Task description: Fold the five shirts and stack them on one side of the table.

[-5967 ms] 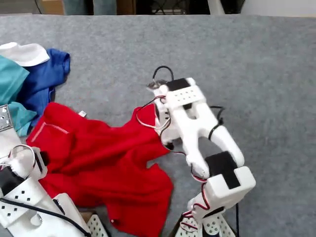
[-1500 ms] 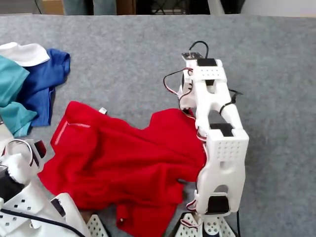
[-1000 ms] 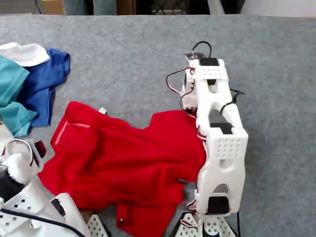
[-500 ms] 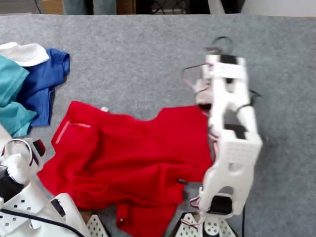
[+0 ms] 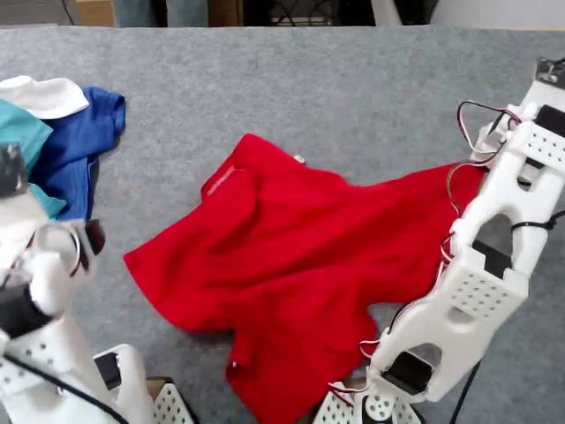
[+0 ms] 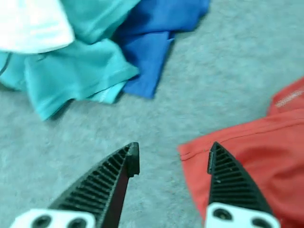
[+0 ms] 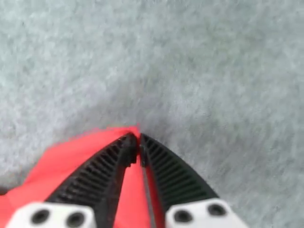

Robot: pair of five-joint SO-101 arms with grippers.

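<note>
Nothing looks folded yet: the red shirt [image 5: 300,265] is spread on the tabletop [image 5: 353,88], pinched at an edge by the right gripper [image 7: 138,140]; the left gripper [image 6: 173,152] is held open beside it, and the other shirts [image 5: 62,150] are heaped aside.

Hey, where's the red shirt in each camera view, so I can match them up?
High view: red shirt spread across the middle of the table.
Left wrist view: red shirt corner, by one fingertip of the open left gripper.
Right wrist view: red shirt corner pinched in the shut right gripper.
Shared landmark: the grey table cover.
</note>
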